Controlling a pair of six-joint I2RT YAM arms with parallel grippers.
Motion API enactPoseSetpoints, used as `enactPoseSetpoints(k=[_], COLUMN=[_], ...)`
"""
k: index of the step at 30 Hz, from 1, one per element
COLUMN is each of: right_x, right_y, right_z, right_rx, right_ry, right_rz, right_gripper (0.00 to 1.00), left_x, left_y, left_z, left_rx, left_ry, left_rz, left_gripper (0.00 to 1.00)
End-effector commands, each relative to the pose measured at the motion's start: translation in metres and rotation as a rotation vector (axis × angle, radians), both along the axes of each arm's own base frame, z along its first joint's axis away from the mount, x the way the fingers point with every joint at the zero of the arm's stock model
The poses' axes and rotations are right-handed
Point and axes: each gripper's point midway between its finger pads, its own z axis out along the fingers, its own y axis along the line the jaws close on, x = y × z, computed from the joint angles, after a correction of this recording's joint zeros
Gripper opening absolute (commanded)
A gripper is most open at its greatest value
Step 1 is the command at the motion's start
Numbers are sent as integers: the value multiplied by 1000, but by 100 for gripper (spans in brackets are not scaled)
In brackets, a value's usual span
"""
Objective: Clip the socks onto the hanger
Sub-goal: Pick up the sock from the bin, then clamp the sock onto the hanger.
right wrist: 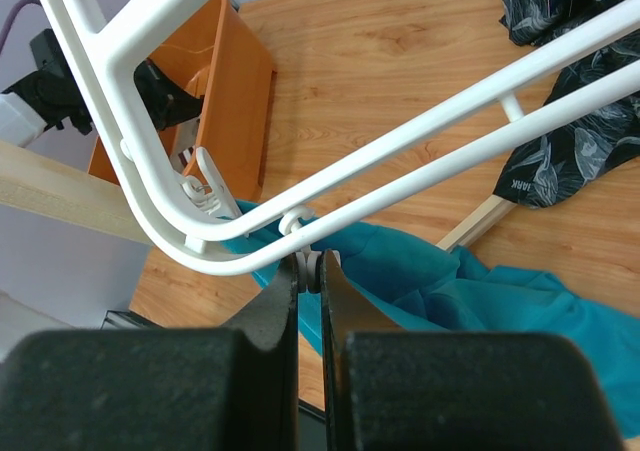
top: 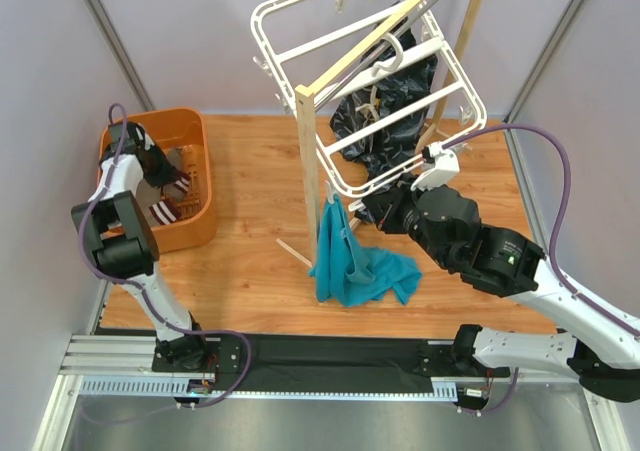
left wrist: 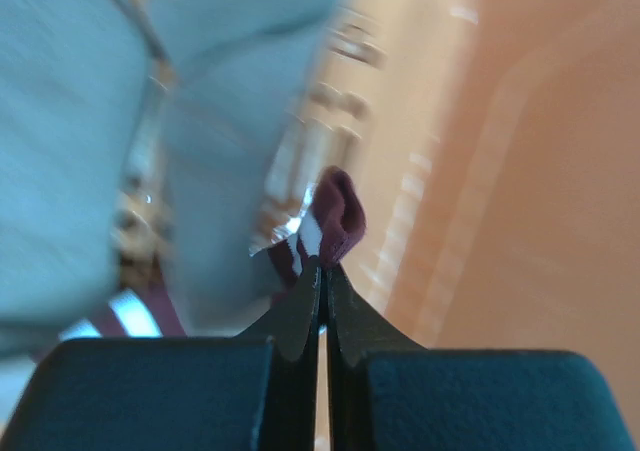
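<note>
The left hand [left wrist: 322, 271] is down inside the orange plastic basket [top: 205, 161] at the worktop's left side. Its two dark, wedge-shaped fingers are pressed together, and they pinch the ribbed cuff of a sock [left wrist: 338, 216]. The soft knit, banded in dark maroon and white, folds into a small rounded lump just above the fingertips. The rest of the wrist view is blurred (pale grey shapes to the left, the smooth orange wall to the right). From above, another striped cuff [top: 160, 214] lies lower in the same basket.

The hanger [top: 370, 81] is a large white frame of smooth, rounded plastic tubing with parallel cross bars and curved corners. It sits tilted among the pale square-cut poles of a wooden rack [top: 308, 151] at the back of the worktop [top: 250, 171], which has a warm wood-grain surface.

The right hand [right wrist: 310, 271] reaches up to the frame's lower rim. Its fingers are closed on a small pale clip [right wrist: 312, 264] that hangs from a little loop under the rim bar. A second white clip [right wrist: 205, 186] dangles near the frame's curved corner.

A teal cloth [top: 355, 266] of soft, creased fabric hangs beside the upright pole and pools in folds on the wood below the hanger. A glossy black garment [top: 390, 111] with a pale leaf pattern is draped behind the frame's bars.
</note>
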Motion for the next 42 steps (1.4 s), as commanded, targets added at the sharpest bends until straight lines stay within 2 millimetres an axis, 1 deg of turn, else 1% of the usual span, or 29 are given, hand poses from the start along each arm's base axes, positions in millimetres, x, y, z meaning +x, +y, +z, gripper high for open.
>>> enactPoseSetpoints(k=[1,2,3,4,5,6,8,10,11,13,14,16,17,18,19,20,21,22,24,25,28,30,31,32,34,36,40,41,42], right_x=[-2,-2,-2,-4,-4,-4,-5,-7,-8,-9,-10,-12,-13,-14,-14,-17,-17,-18,-21,-21,-28,-37,-40,-45,-53,-66,-81,-86,-87], right_y=[-7,-9,-9,-9,-9,-9,-10,-8,-7,-6,-5,-3,-2,-2,-2,-2,-2,-2,-2,-3,-2,0,-1,0,3,6,8,9,10], right_z=[-6,-6,-5,-3,-2,-2,-3,-2,-3,-4,-5,-6,-7,-10,-10,-7,-9,-7,-5,-4,2,3,9,1,8,8,27,37,40], right_rx=[-59,-57,-54,-48,-49,-51,-57,-53,-54,-56,-57,-57,-59,-62,-59,-53,-56,-56,-54,-52,-37,-38,-32,-65,-63,-65,-27,-11,-10], right_ry=[17,17,13,11,8,6,-1,-8,-10,-9,-7,-6,-3,0,0,-9,-11,-15,-19,-22,-26,-17,-17,16,20,49,31,19,15], right_rz=[11,8,12,21,24,30,39,55,66,77,83,104,110,114,119,133,139,145,158,162,201,249,261,291,343,416,496,522,527], right_gripper=[0,0,0,0,0,0,0,0,0,0,0,0,0,0,0,0,0,0,0,0,0,0,0,0,0,0,0,0,0], left_x=[-16,-22,-32,-44,-54,-68,-89,-106,-125,-146,-161,-184,-202,-213,-231,-246,-258,-276,-296,-315,-341,-349,-355,-357,-361,-361,-358,-356,-361], left_y=[-48,-66,-77,-87,-98,-107,-125,-137,-148,-166,-166,-169,-170,-173,-185,-192,-199,-214,-228,-238,-252,-258,-262,-265,-268,-271,-279,-281,-287], left_z=[69,74,93,89,93,106,110,130,140,152,172,197,229,243,250,272,273,282,296,306,316,320,325,333,342,350,352,352,353], left_rx=[-96,-109,-114,-128,-148,-161,-163,-138,-124,-136,-123,-145,-144,-154,-197,-210,-246,-312,-375,-423,-508,-560,-596,-622,-650,-675,-756,-768,-784], left_ry=[-136,-137,-176,-160,-159,-184,-148,-176,-172,-167,-225,-282,-380,-417,-409,-457,-429,-436,-468,-507,-517,-499,-500,-518,-528,-545,-530,-526,-516], left_rz=[-41,-69,-69,-72,-82,-78,-107,-132,-144,-167,-146,-119,-130,-148,-206,-258,-289,-370,-441,-514,-604,-630,-666,-679,-714,-736,-773,-783,-828], left_gripper=[0,0,0,0,0,0,0,0,0,0,0,0,0,0,0,0,0,0,0,0,0,0,0,0,0,0,0,0,0])
